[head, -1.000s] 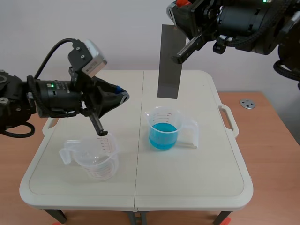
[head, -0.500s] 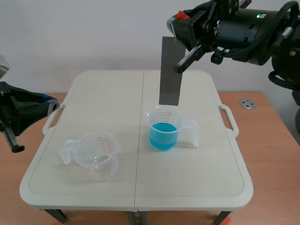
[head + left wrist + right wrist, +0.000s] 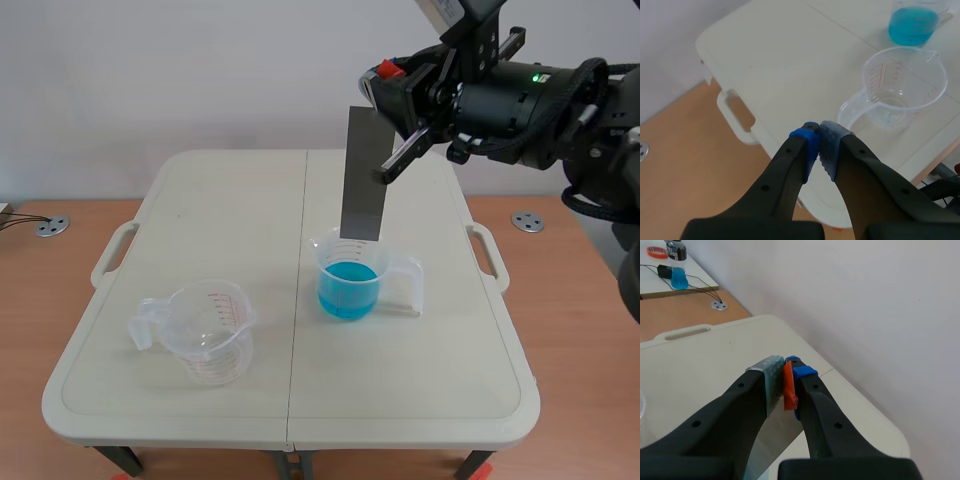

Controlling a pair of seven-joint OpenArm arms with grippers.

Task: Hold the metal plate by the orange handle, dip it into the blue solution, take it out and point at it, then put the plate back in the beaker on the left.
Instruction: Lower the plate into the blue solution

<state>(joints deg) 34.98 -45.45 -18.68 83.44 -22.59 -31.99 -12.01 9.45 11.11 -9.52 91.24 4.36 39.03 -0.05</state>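
A grey metal plate (image 3: 362, 172) hangs upright over the beaker of blue solution (image 3: 348, 275), its lower edge level with the beaker's rim. My right gripper (image 3: 385, 88) is shut on the plate's orange handle (image 3: 788, 385), high above the table's far middle. The empty clear beaker (image 3: 205, 330) stands at the front left. My left arm is outside the scene view. In its wrist view the left gripper (image 3: 818, 135) is shut on nothing, above the table's left edge. The empty beaker (image 3: 902, 82) and the blue beaker (image 3: 912, 24) lie ahead of it.
The white folding table (image 3: 200, 200) has side handles (image 3: 488, 255) and stands on a wooden surface. Small metal discs (image 3: 527, 221) (image 3: 51, 226) lie on the wood at either side. Far behind, a bottle of blue liquid (image 3: 676, 264) stands on another table.
My left arm has drawn back to the left, away from the empty beaker and out of the scene view. My right gripper has lowered the plate to the blue beaker's rim.
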